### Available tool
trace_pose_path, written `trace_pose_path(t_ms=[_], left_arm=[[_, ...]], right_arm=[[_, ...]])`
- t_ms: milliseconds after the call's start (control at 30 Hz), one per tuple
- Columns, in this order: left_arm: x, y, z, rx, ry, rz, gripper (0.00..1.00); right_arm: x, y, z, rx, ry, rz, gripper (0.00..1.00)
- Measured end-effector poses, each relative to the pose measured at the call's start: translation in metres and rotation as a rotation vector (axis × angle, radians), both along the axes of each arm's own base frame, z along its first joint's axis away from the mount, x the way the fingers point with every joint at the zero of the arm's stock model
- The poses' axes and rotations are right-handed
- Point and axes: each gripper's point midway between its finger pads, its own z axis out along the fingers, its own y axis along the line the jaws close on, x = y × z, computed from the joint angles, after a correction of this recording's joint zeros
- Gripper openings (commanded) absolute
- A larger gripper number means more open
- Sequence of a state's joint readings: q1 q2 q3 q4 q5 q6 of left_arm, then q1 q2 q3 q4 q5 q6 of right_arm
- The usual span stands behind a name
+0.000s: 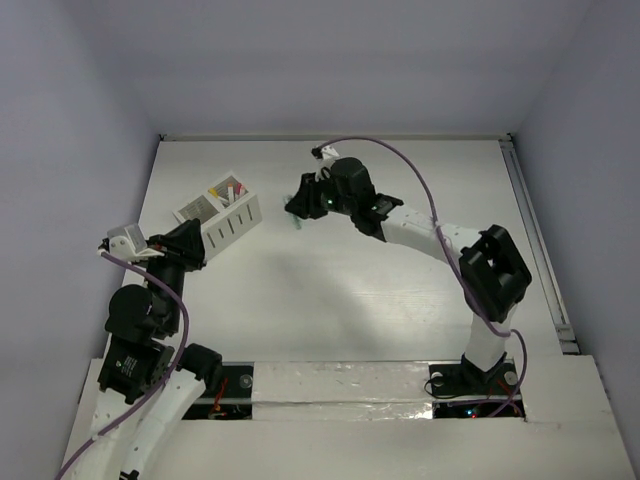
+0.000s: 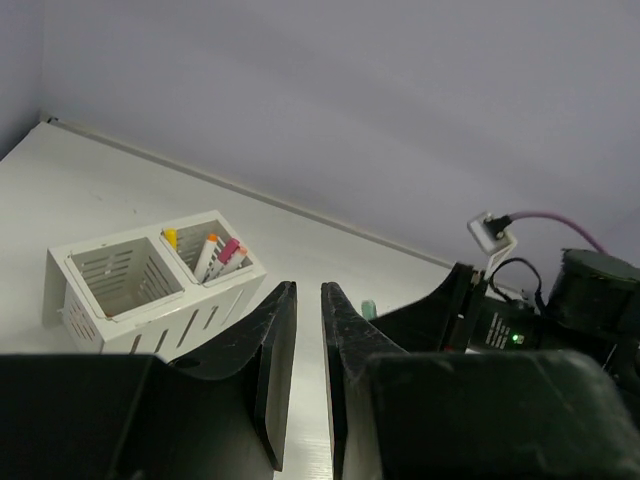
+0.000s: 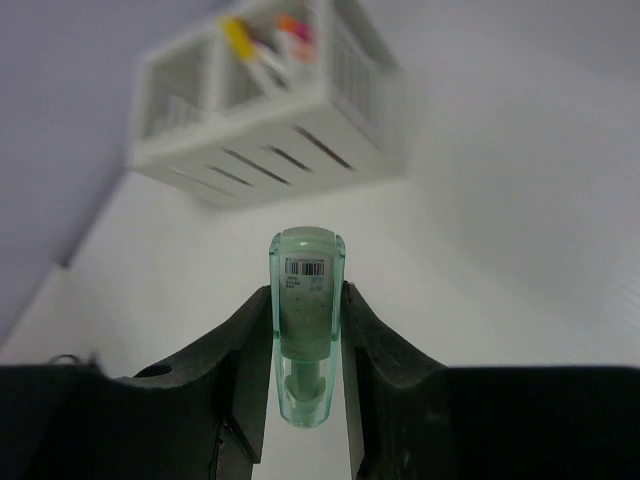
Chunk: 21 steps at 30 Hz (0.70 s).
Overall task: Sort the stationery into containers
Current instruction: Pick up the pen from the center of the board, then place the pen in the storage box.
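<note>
The white two-compartment box point(image 1: 222, 212) stands at the back left; it also shows in the left wrist view point(image 2: 150, 285) and, blurred, in the right wrist view point(image 3: 270, 110). Several white pens with yellow, orange and pink caps point(image 2: 215, 250) stand in one compartment; the other looks empty. My right gripper point(image 1: 297, 210) is shut on the translucent green capsule point(image 3: 306, 320) and holds it above the table, right of the box. My left gripper point(image 1: 197, 243) is shut and empty, just in front of the box, its fingertips point(image 2: 285, 300) a narrow slit apart. The orange capsule is out of view.
White table with grey walls on the left, back and right. A metal rail point(image 1: 535, 230) runs along the right edge. The right arm point(image 1: 440, 240) stretches across the middle towards the box.
</note>
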<state>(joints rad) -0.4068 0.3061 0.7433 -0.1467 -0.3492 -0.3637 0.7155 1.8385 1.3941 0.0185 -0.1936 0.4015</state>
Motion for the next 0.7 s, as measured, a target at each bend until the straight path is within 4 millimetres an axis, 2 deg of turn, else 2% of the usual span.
trace_pose_path(t_ms=[100,200,300,367,533,700], left_arm=[[0.0,0.001,0.0,-0.001,0.0,0.005,0.13],[0.0,0.002,0.0,-0.002,0.001,0.01,0.13],[0.0,0.003,0.0,-0.003,0.002,0.019,0.13],[0.0,0.004,0.0,-0.004,0.002,0.025,0.12],[0.0,0.005,0.0,-0.005,0.001,0.027,0.12],[0.0,0.006,0.0,-0.006,0.0,0.032,0.12]], right_arm=[[-0.011,0.045,0.049,0.226,-0.044,0.116,0.11],[-0.007,0.087,0.09,0.413,-0.079,0.222,0.12],[-0.002,0.123,0.112,0.551,-0.089,0.301,0.12],[0.003,0.142,0.114,0.611,-0.085,0.335,0.12],[0.01,0.183,0.105,0.671,-0.068,0.377,0.11],[0.006,0.218,0.103,0.681,-0.115,0.391,0.11]])
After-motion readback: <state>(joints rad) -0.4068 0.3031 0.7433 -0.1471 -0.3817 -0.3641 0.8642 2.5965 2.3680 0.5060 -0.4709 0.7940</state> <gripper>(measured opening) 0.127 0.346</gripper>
